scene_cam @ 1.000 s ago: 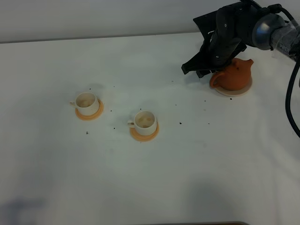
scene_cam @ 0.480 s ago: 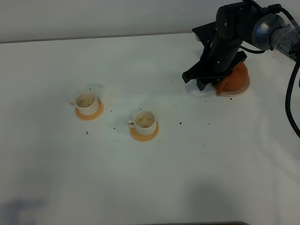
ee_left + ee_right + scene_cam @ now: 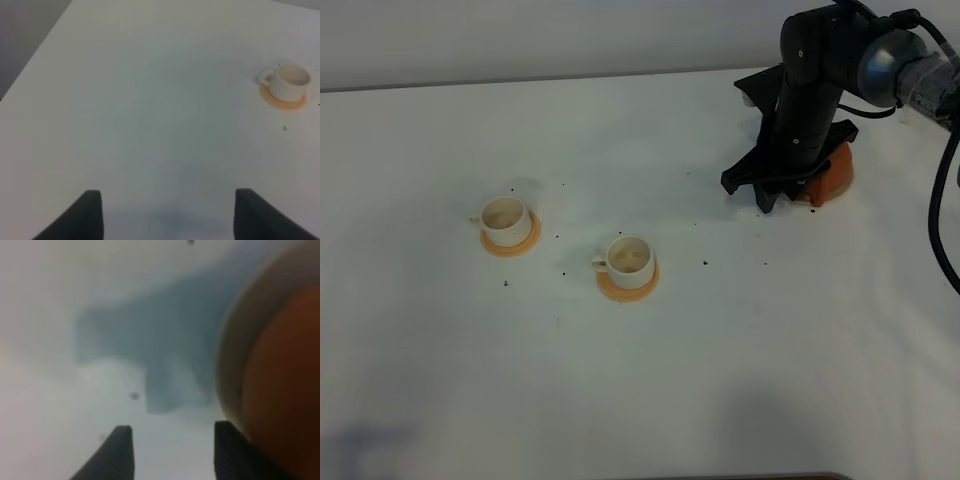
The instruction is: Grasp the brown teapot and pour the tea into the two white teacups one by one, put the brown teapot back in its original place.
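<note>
Notes taken with the table read as a clock face from the high camera, 12 at the far edge.

**Brown teapot** [image 3: 833,168]: at about 2 o'clock on the table [image 3: 640,400], sitting on its pale saucer [image 3: 840,190]. The right arm masks most of it and only a wedge of orange body and part of the handle show. Spout and lid are hidden, so the handle-to-spout axis cannot be read.

**Right gripper** [image 3: 760,192]: low over the table, just beside the pot on its 9 o'clock side. In the wrist view the two dark fingers [image 3: 120,452] stand wide apart with only bare table between them, nothing held. Pot body and saucer rim sit outside the gap, beyond one finger and very close. Whether they touch, cannot tell.

**Key relation:** the pot lies at roughly 3 o'clock from the fingertips, alongside them and not between them. Judgement: no grasp made yet. The jaws would have to shift toward 3 o'clock, or swing round, to straddle the handle before closing. Closing here would catch air, and a sideways nudge could slide the pot off its saucer.

**Left gripper** [image 3: 170,220]: fingers spread, empty, over bare table and well away from the pot. The right arm is plainly the nearer.

**Cups:** left teacup [image 3: 506,219] at 9 o'clock, centre teacup [image 3: 628,258] near the middle. Each stands on an orange coaster [image 3: 510,245], well apart from the pot. Cannot tell whether they hold tea.
</note>
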